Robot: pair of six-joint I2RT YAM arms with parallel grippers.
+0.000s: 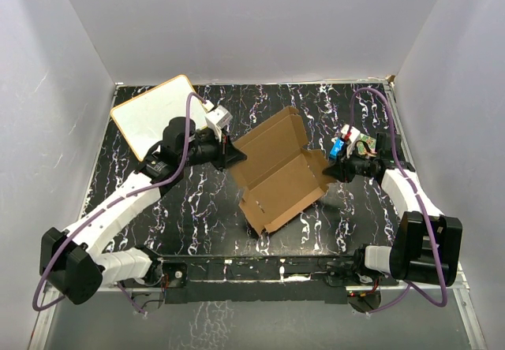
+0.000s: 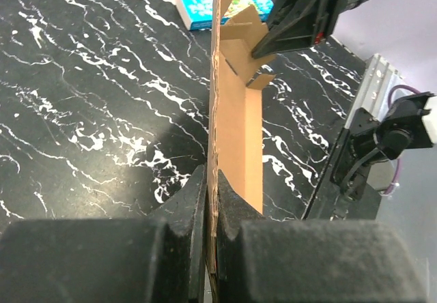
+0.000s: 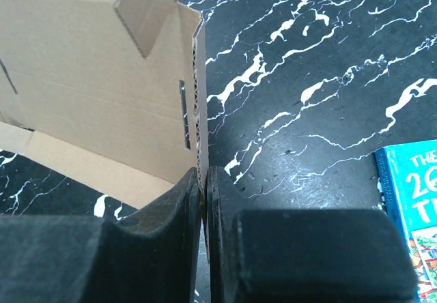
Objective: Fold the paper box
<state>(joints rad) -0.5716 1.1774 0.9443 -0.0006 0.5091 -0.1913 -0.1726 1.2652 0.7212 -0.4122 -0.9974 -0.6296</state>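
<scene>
From above, the paper box (image 1: pixel 276 169) sits over the middle of the black marbled counter (image 1: pixel 197 208), an open brown cardboard blank with its flaps partly raised, spanning the gap between the two arms. The left tool (image 1: pixel 237 158) meets the blank's left edge and the right tool (image 1: pixel 325 171) meets its right edge. A white board (image 1: pixel 150 121) with an orange rim lies tilted at the far left corner of the counter, behind the left arm. This view does not settle whether the blank's lowest corner touches the counter. In the left wrist view the left tool (image 2: pixel 212 190) is closed on the cardboard, whose corrugated edge runs straight up from between the two black fingers, so the sheet is seen edge-on with a narrow side panel folded off to the right. At the top the right tool (image 2: pixel 290 26) reaches the far flaps, and a blue printed box (image 2: pixel 198 3) lies on the counter beyond the sheet. In the right wrist view the right tool (image 3: pixel 205 177) is likewise pinched on the blank's edge. The cut edge enters between the fingers, a slotted panel and a raised flap spread to the left, and the blue printed box's corner shows at lower right.
</scene>
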